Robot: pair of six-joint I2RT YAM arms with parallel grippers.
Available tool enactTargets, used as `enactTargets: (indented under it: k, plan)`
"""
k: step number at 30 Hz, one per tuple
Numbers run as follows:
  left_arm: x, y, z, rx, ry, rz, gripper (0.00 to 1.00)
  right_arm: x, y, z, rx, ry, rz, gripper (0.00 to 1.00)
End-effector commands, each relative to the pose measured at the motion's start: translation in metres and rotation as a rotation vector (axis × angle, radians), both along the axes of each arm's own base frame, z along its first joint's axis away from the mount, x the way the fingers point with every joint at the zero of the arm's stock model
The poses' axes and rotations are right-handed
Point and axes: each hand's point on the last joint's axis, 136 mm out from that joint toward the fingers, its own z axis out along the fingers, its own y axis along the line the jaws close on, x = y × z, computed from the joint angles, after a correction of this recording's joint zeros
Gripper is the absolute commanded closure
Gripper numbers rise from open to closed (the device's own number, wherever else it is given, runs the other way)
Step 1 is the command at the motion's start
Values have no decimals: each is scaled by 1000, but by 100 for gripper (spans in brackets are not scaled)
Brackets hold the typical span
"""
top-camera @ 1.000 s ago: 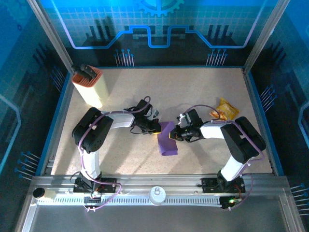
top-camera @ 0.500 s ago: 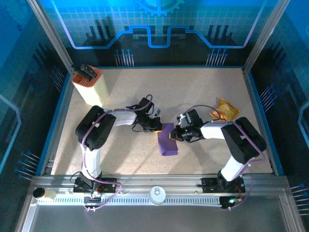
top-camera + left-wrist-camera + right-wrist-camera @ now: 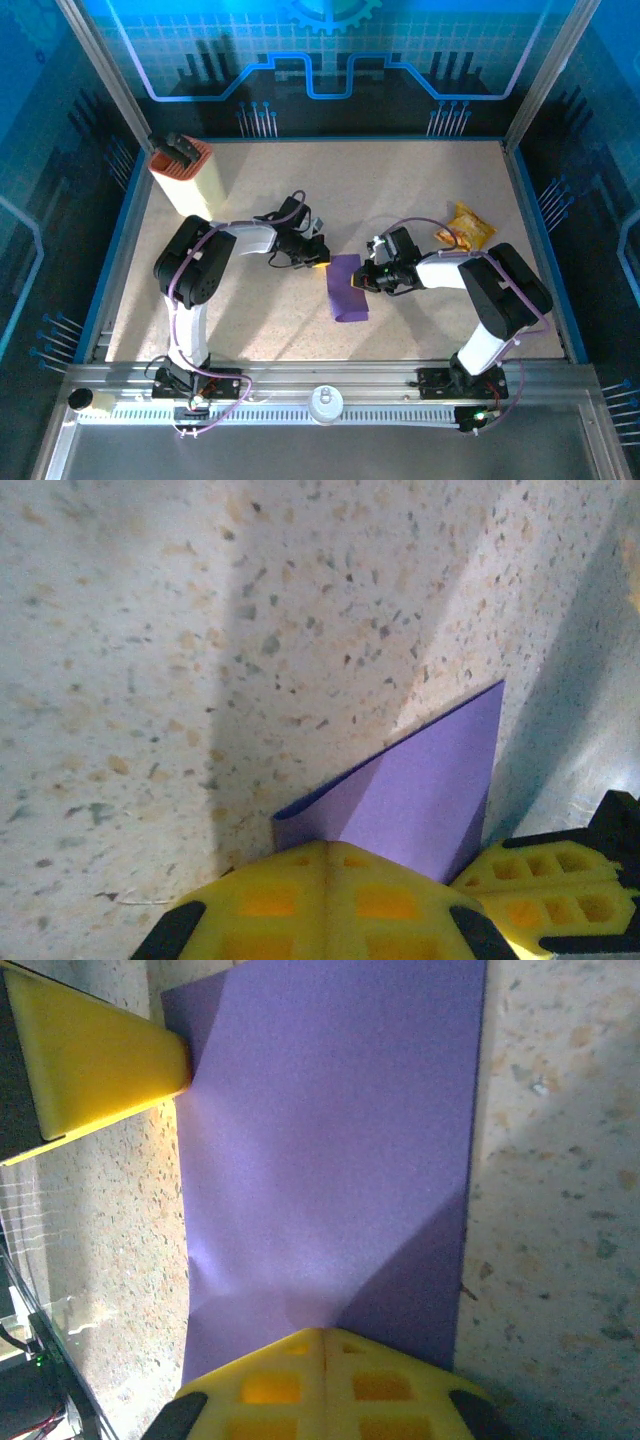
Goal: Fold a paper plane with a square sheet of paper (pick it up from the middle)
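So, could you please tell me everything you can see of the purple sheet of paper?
The square sheet of paper is thin, plain matte violet, showing as a narrow rectangle, apparently folded double: the left wrist view shows a layered edge. It lies on the table between the arms, one corner seemingly lifted. The shut left gripper meets its far left corner, the shut right gripper its right edge; pinching or pressing, I cannot tell.
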Motion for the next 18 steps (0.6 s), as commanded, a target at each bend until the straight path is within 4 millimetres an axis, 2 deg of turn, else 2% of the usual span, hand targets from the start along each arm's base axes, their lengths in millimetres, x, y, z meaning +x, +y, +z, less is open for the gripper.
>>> enactTargets:
  k: [1,5,9,14,18]
  plan:
    - [19,29,-15,121,2,123,100,-48,-46,-53,-221,211,-58,95]
    - [22,28,-3,101,-11,159,100,-48,-44,-54,-222,213,-54,95]
    - [22,16,17,14,-41,167,100,-48,-43,-53,-221,214,-54,95]
    - [14,-4,39,-44,-101,88,100,-47,-43,-49,-222,206,-52,95]
    - [2,-24,37,-66,-103,-5,100,-44,-43,-49,-222,203,-52,95]
